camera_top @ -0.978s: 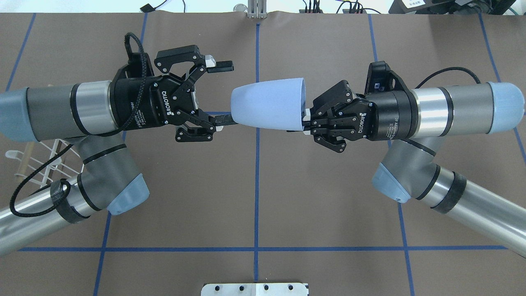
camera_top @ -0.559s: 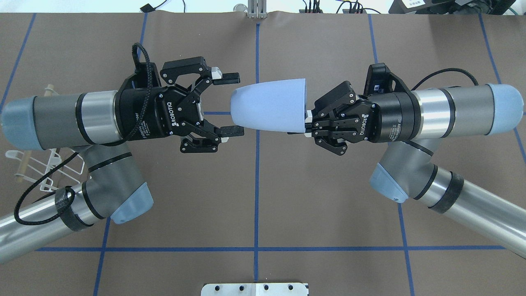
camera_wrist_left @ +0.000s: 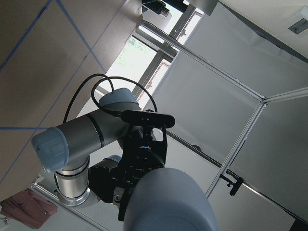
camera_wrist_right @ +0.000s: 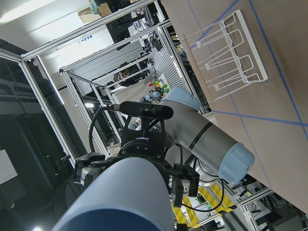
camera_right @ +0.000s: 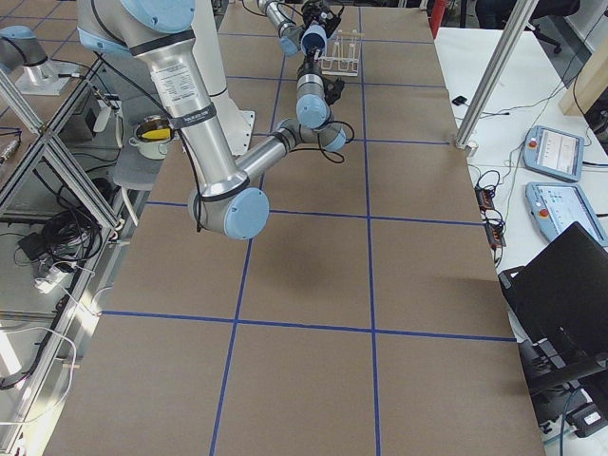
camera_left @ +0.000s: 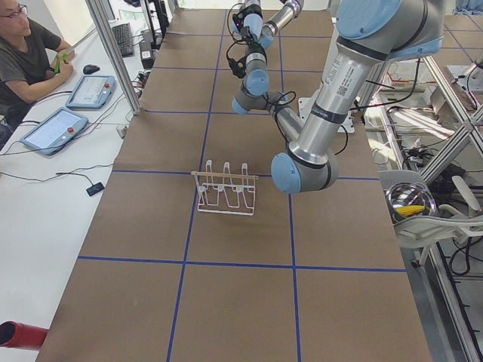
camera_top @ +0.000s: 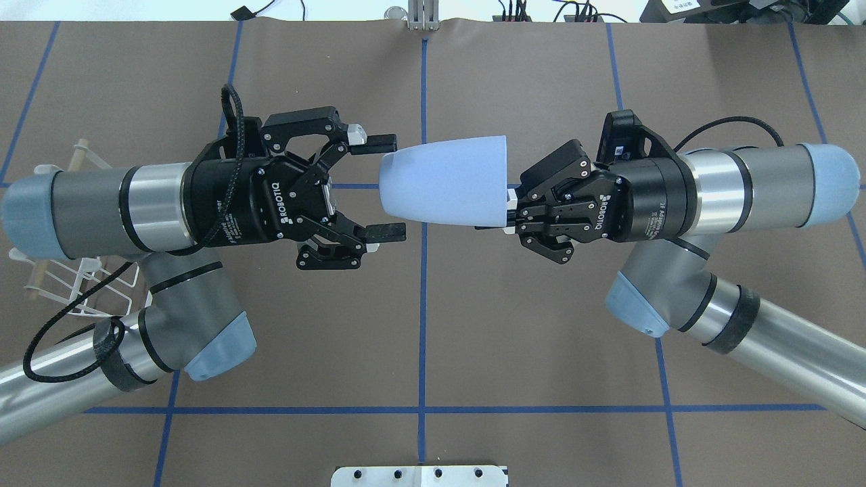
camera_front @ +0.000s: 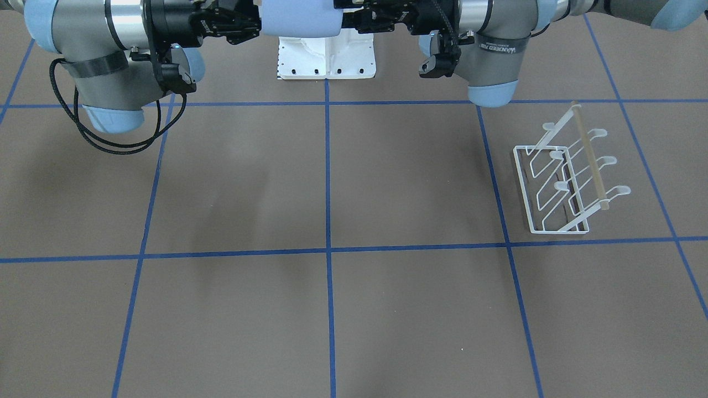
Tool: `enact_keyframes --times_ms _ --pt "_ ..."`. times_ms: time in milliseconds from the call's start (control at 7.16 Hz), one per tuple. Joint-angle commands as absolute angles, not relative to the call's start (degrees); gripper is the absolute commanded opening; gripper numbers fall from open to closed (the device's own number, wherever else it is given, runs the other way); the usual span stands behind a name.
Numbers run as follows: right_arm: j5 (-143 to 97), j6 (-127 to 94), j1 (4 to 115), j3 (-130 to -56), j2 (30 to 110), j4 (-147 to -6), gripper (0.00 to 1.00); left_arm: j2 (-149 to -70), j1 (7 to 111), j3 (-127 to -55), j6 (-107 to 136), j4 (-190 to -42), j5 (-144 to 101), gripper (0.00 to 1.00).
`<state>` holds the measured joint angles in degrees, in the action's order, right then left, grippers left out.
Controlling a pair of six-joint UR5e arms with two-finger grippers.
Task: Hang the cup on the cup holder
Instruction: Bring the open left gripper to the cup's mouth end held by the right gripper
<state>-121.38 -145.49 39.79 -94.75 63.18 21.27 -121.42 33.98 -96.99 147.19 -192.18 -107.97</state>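
Note:
The light-blue cup point(camera_top: 443, 179) lies on its side in the air over the table's middle, closed end toward my left arm. My right gripper point(camera_top: 509, 203) is shut on its rim. My left gripper point(camera_top: 389, 187) is open, one finger on each side of the cup's closed end, close to its wall. In the front view the cup point(camera_front: 298, 16) sits between the right gripper point(camera_front: 255, 25) and the left gripper point(camera_front: 345, 14). The white wire cup holder point(camera_front: 564, 182) stands on the table to my left, empty, and is partly hidden under my left arm in the overhead view point(camera_top: 74, 277).
A white bolted pedestal point(camera_front: 326, 55) stands at the robot's base, also seen in the overhead view point(camera_top: 419, 475). Blue tape lines grid the brown table point(camera_front: 332, 309). A person sits at the side desk point(camera_left: 23, 53).
My left gripper has moved toward the cup and levelled, so its open fingers now flank the closed end. The cup and right gripper have tilted slightly.

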Motion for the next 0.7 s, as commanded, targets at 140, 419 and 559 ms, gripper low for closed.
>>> enact_keyframes --times_ms 140,419,559 --pt "-121.4 -145.6 38.8 -94.7 63.0 22.4 0.00 -121.6 33.3 -97.1 147.2 -192.5 -108.0 0.94" --pt "-121.4 -145.6 38.4 -94.7 63.0 22.5 0.00 -122.0 33.3 -97.1 147.2 -192.6 -107.9 0.93" --pt "-121.4 -145.6 38.1 -94.7 63.1 22.5 0.00 -122.0 33.1 -97.2 147.2 -193.1 -107.9 0.90"
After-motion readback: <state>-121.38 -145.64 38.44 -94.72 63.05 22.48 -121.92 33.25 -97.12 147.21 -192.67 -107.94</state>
